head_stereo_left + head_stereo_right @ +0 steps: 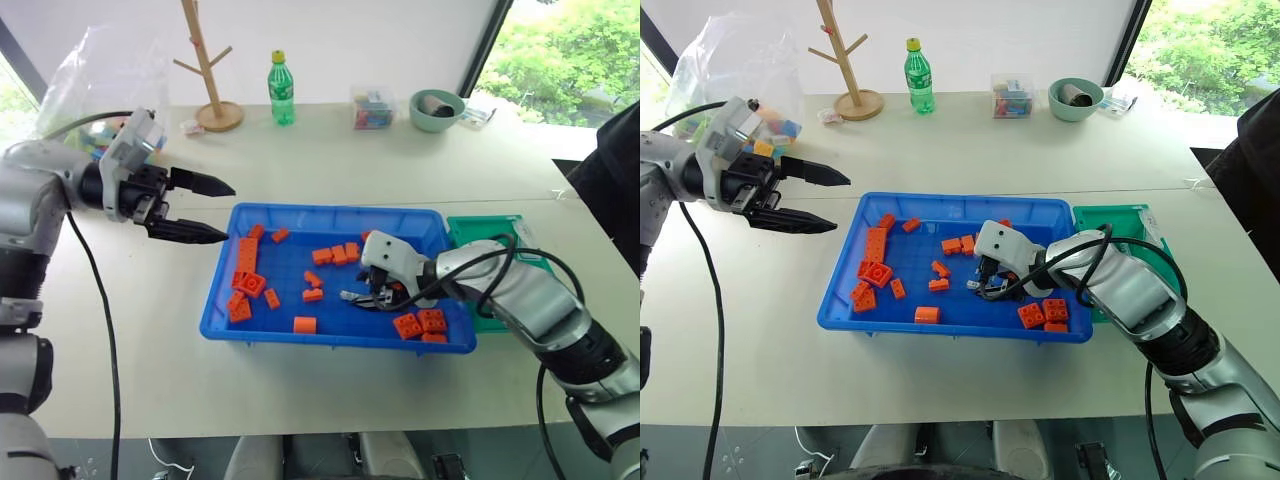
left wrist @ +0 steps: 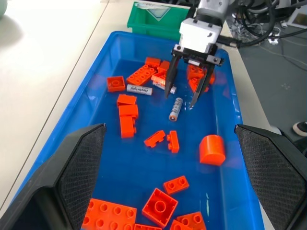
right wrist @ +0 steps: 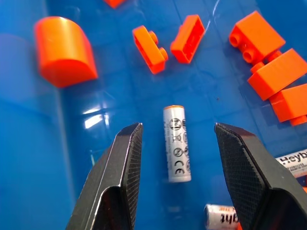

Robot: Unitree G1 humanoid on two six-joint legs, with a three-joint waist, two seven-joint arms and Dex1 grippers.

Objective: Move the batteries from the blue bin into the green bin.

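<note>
1. Your task is far from finished: at least three small silver-grey cylindrical batteries (image 3: pixel 176 143) lie on the floor of the large, shallow, bright-blue plastic bin (image 1: pixel 225 300), in its right half among the bricks.
2. The small, deeper teal-green plastic bin (image 1: pixel 478 232) stands just beside the blue bin's right wall; you cannot tell from these views whether any battery is inside it yet.
3. Your right gripper (image 2: pixel 183 99) hangs released over the blue bin, its two black fingers spread to either side of one battery, not touching it. I judge you are at the approach step of a pick, with the close, lift and carry to come.
4. Your left gripper (image 1: pixel 203 210) is also released, holds nothing, and hovers above the table just left of the blue bin.
5. The battery between the right fingers is a smooth, glossy metal cylinder with printed marks and an orange band at one end; it will likely roll if nudged.
6. Another battery lies just beside it, and a white-labelled one (image 2: pixel 139 89) lies nearby against the bricks.
7. The orange plastic toy bricks (image 1: pixel 247 266) are hard, studded blocks; one (image 2: pixel 212 149) has a rounded top.
8. The fingers' inner faces have a fine mesh texture, and the blue floor is glossy and slick.
</note>
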